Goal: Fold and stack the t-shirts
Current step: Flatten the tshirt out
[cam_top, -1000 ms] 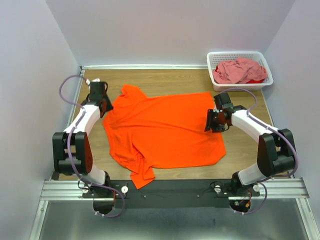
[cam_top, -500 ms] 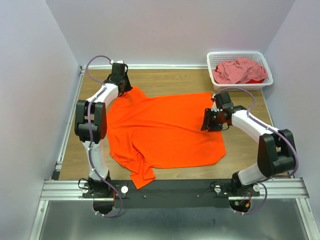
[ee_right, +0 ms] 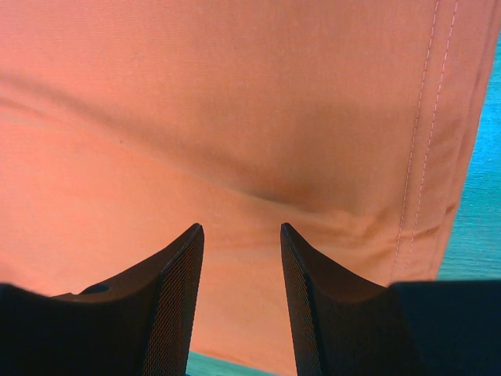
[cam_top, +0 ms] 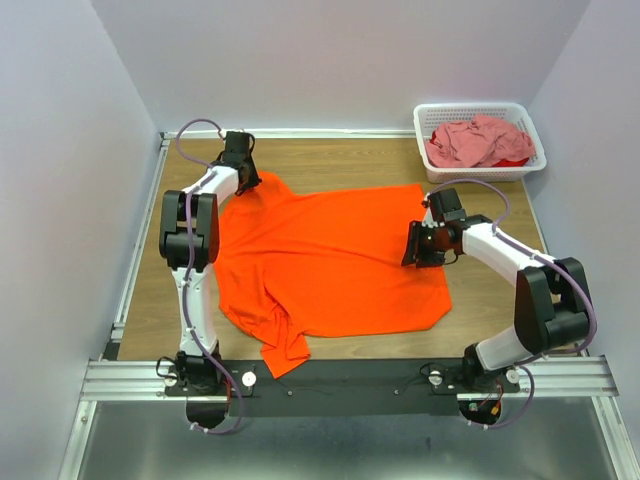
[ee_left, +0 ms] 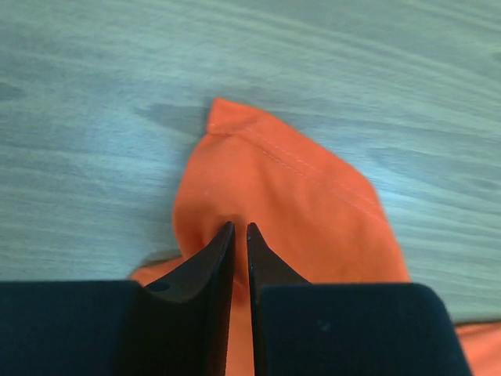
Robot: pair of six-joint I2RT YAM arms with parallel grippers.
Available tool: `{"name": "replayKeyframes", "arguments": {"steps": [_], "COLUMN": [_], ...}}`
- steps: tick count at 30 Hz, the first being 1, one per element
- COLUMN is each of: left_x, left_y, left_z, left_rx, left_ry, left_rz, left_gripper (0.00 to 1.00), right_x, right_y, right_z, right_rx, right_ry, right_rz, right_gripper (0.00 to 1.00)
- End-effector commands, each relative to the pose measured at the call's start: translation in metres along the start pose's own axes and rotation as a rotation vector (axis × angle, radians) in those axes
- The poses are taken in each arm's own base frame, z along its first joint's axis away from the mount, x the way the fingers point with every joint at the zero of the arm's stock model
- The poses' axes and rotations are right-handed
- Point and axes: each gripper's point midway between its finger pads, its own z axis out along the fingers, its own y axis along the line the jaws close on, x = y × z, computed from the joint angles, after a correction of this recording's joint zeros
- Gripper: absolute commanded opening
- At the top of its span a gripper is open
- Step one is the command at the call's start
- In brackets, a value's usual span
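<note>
The large orange t-shirt lies spread on the wooden table, a sleeve at the far left and another at the near edge. My left gripper is at the far left sleeve. In the left wrist view the left gripper is shut on a fold of that orange sleeve. My right gripper is over the shirt's right hem. In the right wrist view the right gripper is open, with orange cloth under it and nothing held. The dusty pink t-shirt lies bunched in the basket.
The white lattice basket stands at the far right corner, with a bit of red cloth under the pink one. Bare wood shows right of the shirt. Walls close in on three sides.
My left arm swung from the table's left side to the far left sleeve and closed on it. My right gripper edged slightly left over the hem.
</note>
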Motion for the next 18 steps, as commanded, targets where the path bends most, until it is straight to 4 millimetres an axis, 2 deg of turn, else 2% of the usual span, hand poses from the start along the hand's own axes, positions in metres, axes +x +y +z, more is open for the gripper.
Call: {"name": "replayKeyframes", "arguments": {"steps": [1, 8, 10, 15, 18], "left_x": [0.01, 0.007, 0.0, 0.007, -0.002], "left_y": [0.029, 0.047, 0.051, 0.066, 0.065], "left_z": [0.012, 0.022, 0.026, 0.031, 0.034], "left_rx": [-0.086, -0.132, -0.145, -0.164, -0.144], "left_ry": [0.034, 0.09, 0.101, 0.125, 0.097], "left_rz": [-0.018, -0.014, -0.013, -0.005, 0.013], "left_gripper": [0.18, 0.18, 0.18, 0.18, 0.18], "right_x": [0.002, 0.0, -0.002, -0.003, -0.003], "right_y": [-0.003, -0.002, -0.002, 0.0, -0.001], "right_z": [0.005, 0.007, 0.007, 0.007, 0.009], "right_rx": [0.007, 0.01, 0.011, 0.007, 0.005], "right_ry": [0.005, 0.007, 0.003, 0.005, 0.014], "right_rz": [0.02, 0.028, 0.029, 0.034, 0.034], "right_gripper": [0.52, 0.52, 0.52, 0.52, 0.52]}}
